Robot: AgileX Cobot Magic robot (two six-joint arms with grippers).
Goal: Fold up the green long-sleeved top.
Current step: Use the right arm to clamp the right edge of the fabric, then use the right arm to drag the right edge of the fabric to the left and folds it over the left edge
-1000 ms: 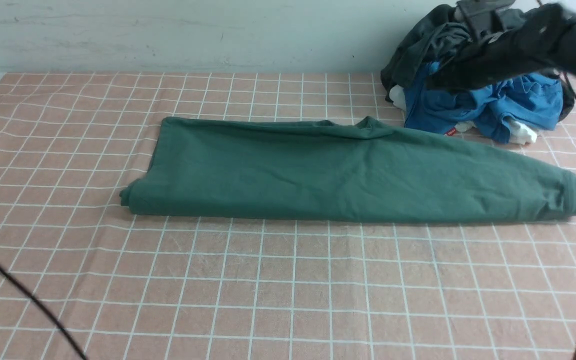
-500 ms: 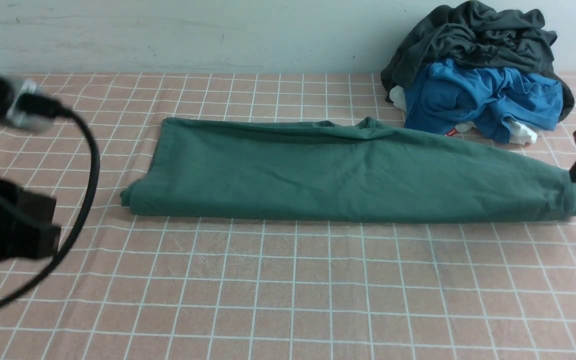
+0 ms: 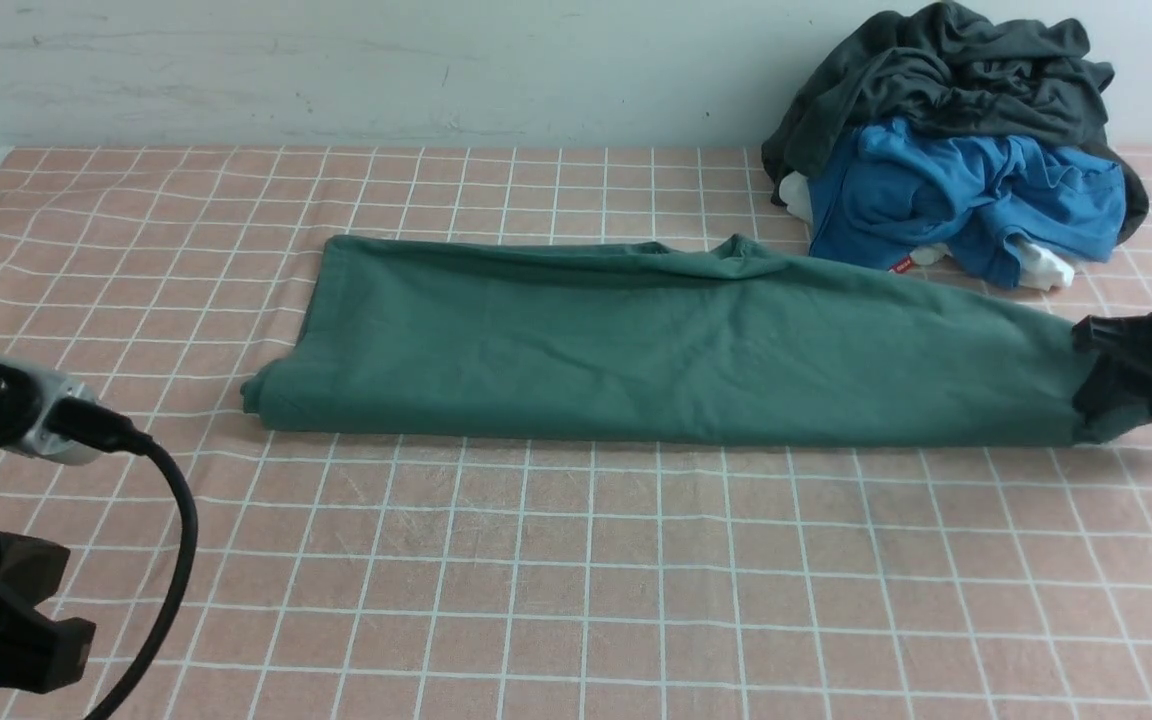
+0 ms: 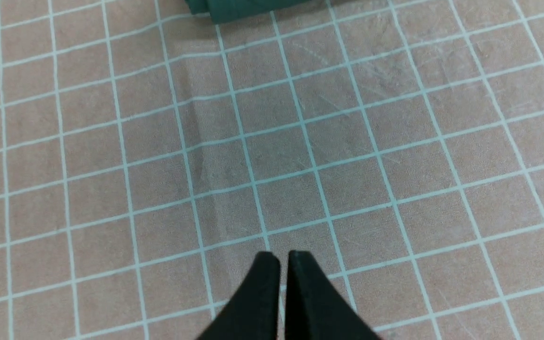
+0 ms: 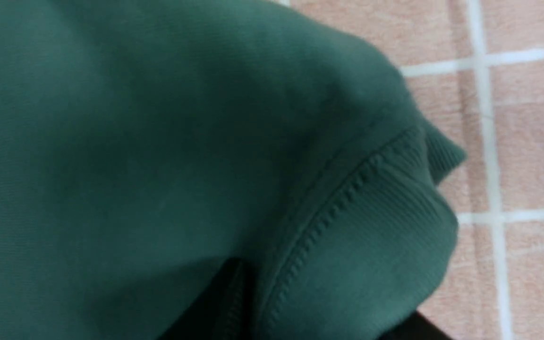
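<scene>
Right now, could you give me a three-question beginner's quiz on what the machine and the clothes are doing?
1. True or false: the robot's left gripper is holding fabric.
2. Fill in: the robot's right gripper is at the ribbed end of the long dark green cotton top, on the robot's ____ side.
3. Which lies on top in the heap: A, the crumpled bright blue garment; B, the crumpled dark grey garment?

Key: 1 false; 2 right; 3 B.
</scene>
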